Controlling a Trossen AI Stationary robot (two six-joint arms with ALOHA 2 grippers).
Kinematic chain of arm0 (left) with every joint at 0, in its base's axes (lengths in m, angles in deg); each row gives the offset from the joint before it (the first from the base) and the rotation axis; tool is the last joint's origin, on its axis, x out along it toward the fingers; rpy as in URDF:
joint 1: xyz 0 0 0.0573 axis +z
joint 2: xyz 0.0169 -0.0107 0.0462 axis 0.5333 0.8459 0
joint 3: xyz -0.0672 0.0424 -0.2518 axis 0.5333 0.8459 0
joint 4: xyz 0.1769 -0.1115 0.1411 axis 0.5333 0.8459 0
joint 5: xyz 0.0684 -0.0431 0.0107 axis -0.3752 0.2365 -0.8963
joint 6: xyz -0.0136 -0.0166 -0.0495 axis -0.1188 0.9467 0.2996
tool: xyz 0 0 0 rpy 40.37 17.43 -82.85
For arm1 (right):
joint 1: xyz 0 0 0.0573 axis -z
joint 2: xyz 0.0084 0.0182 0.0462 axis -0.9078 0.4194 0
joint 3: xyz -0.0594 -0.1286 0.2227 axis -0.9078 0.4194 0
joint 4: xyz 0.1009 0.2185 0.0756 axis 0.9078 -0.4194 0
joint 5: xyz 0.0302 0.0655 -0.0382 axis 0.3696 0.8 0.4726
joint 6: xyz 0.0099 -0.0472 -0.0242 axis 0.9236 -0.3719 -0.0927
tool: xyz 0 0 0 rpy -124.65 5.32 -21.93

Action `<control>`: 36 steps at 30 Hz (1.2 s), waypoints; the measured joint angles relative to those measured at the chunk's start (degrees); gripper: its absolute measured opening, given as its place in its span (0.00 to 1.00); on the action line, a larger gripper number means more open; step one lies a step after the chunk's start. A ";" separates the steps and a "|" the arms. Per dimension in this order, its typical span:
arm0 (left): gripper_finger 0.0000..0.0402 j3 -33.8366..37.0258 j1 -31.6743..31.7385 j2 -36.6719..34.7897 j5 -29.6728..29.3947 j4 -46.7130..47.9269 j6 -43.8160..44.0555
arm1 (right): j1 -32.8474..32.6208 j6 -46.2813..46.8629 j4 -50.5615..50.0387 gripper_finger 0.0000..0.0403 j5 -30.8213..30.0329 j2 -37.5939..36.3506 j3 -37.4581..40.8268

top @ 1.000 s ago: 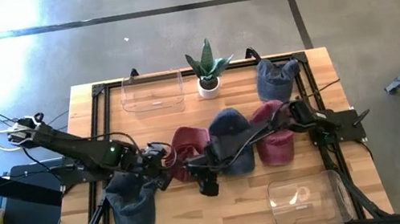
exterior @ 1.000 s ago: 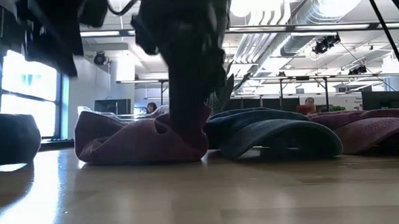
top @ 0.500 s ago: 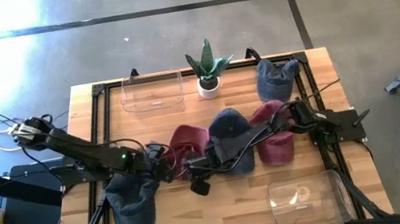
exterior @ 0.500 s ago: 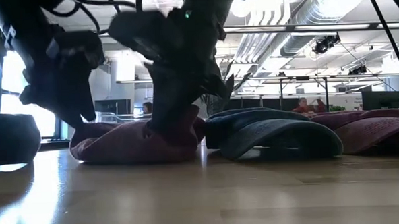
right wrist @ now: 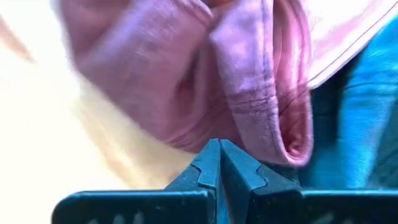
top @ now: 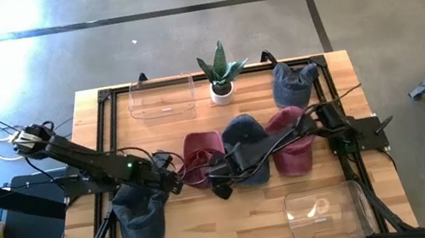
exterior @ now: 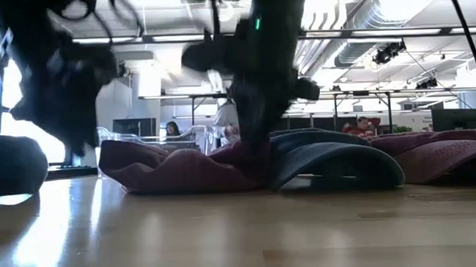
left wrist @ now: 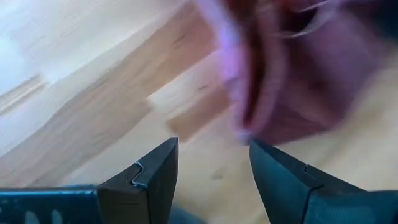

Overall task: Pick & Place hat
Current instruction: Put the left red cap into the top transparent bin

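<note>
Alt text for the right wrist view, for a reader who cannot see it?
The right gripper, fingers shut together, sits at the folded edge of a maroon hat lying on the wooden table. A blue hat lies beside the maroon one.

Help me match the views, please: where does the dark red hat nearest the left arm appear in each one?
High view: dark red hat, table centre, beside the blue hat.
Low view: centre-left, blue hat alongside.
Left wrist view: blurred, ahead of the fingers.
Right wrist view: across the upper middle, blue hat beside it.
</note>
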 joint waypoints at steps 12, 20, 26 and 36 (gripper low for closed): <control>0.40 -2.18 1.52 2.27 0.79 -9.71 -14.66 | 3.82 -9.22 24.30 0.00 3.67 -3.36 10.63; 0.27 -2.17 7.75 13.33 0.55 -8.80 -9.35 | 7.94 2.45 27.14 0.00 4.20 -3.38 19.23; 0.20 -2.71 7.85 13.36 2.40 -2.37 -4.84 | 6.08 4.61 16.68 0.00 2.93 -3.98 17.75; 0.16 -9.36 7.89 3.93 4.66 0.17 -11.00 | 5.08 -1.10 15.79 0.02 3.46 -11.64 16.63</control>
